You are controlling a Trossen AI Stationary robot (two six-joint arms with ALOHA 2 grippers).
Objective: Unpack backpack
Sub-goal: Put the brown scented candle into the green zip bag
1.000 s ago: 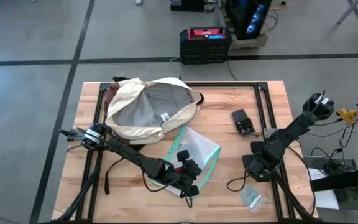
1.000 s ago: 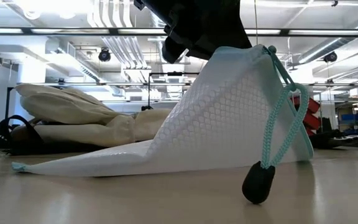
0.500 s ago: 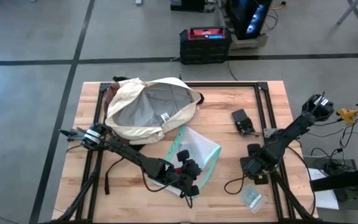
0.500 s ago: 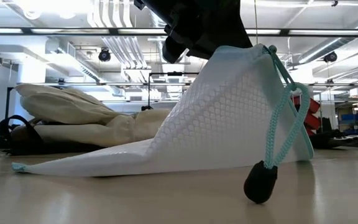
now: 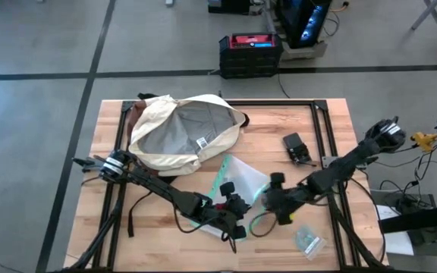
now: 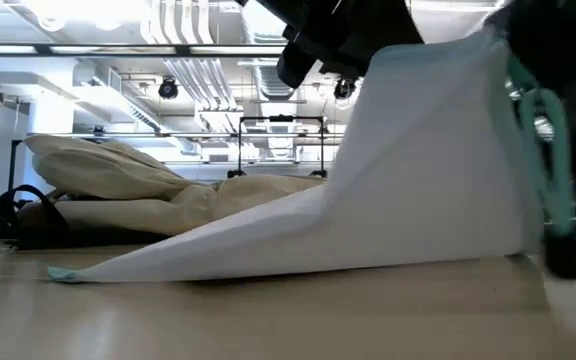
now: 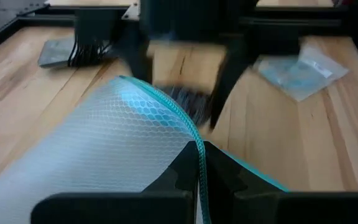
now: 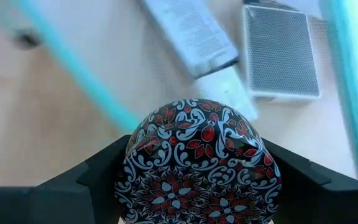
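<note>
Left end effector (image 5: 230, 221) pinches the teal zip edge of the clear mesh pouch (image 5: 237, 182), its fingers pressed together on the fabric and lifting that corner off the desk (image 5: 317, 136); the backpack (image 5: 184, 133) lies well beyond it, towards the desk's far side, open with its grey lining showing; just to the right, the right end effector (image 5: 274, 199) sits at the pouch's other edge, fingers clamped around a round black tin (image 8: 197, 165) patterned with red and white flowers; a small clear packet (image 5: 307, 240) lies near it.
</note>
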